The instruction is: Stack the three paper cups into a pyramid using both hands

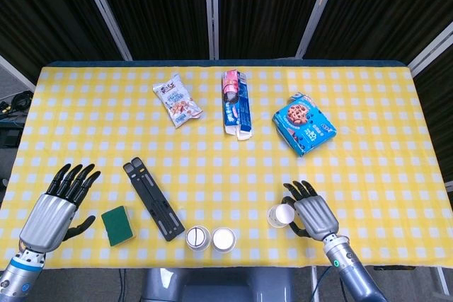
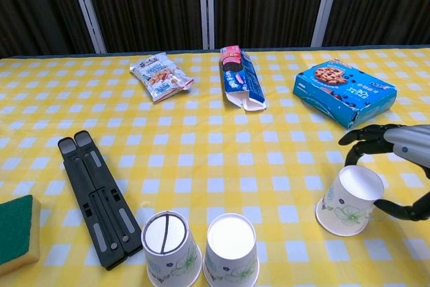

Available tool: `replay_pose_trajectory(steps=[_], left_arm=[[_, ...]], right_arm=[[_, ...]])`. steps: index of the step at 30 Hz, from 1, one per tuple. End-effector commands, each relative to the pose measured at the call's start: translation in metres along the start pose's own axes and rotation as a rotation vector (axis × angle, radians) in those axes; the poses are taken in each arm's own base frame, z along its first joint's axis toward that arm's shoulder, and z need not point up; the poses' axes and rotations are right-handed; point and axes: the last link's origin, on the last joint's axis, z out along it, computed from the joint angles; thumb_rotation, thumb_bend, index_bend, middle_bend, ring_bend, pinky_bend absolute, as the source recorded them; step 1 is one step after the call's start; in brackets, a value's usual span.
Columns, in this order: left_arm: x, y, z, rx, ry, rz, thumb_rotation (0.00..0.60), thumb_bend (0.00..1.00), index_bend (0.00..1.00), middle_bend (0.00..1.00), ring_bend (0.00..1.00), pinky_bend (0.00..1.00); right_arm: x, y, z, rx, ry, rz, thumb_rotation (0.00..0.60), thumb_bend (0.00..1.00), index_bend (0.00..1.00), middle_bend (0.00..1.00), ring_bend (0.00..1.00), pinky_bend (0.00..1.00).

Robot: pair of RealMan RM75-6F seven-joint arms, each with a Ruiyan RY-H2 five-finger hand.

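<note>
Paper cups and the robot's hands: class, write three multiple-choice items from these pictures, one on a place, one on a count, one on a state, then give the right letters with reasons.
1. Where does the green sponge lie?
A. beside the blue biscuit box
B. near the left hand, left of the black folding stand
C. between the two snack packs

2. How many paper cups stand on the table?
A. two
B. three
C. five

3. How does the right-hand cup stand?
A. upside down on the cloth, slightly tilted
B. stacked on another cup
C. crushed flat

Answers: 1 B, head view shows it there. 2 B, a pair plus one apart. 3 A, the right hand curls around it.
</note>
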Motion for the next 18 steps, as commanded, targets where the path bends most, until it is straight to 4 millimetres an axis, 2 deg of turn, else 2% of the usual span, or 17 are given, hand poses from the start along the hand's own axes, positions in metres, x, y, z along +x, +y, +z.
replay_pose_trajectory(steps=[1, 7, 14, 18], left_arm=[[0.000, 0.000, 0.000, 0.000, 0.000, 0.000, 0.600, 0.23, 0.00, 0.00, 0.00, 0.00], [0.000, -0.001, 0.001, 0.004, -0.002, 0.000, 0.600, 0.23, 0.00, 0.00, 0.00, 0.00], [-0.002, -0.004, 0.005, 0.025, -0.012, 0.000, 0.600, 0.23, 0.00, 0.00, 0.00, 0.00], [-0.004, -0.005, 0.007, 0.031, -0.023, 0.004, 0.600, 0.23, 0.00, 0.00, 0.00, 0.00]], right_arm=[[0.002, -0.002, 0.000, 0.012, 0.019, 0.007, 0.600, 0.33, 0.43, 0.11, 0.00, 0.00], [0.014, -0.002, 0.008, 0.031, 0.049, 0.003, 0.600, 0.33, 0.43, 0.11, 0.00, 0.00], [0.054, -0.012, 0.036, 0.071, 0.103, -0.009, 0.600, 0.33, 0.43, 0.11, 0.00, 0.00], [0.065, -0.026, 0.048, 0.144, 0.069, 0.025, 0.600, 0.33, 0.43, 0.11, 0.00, 0.00]])
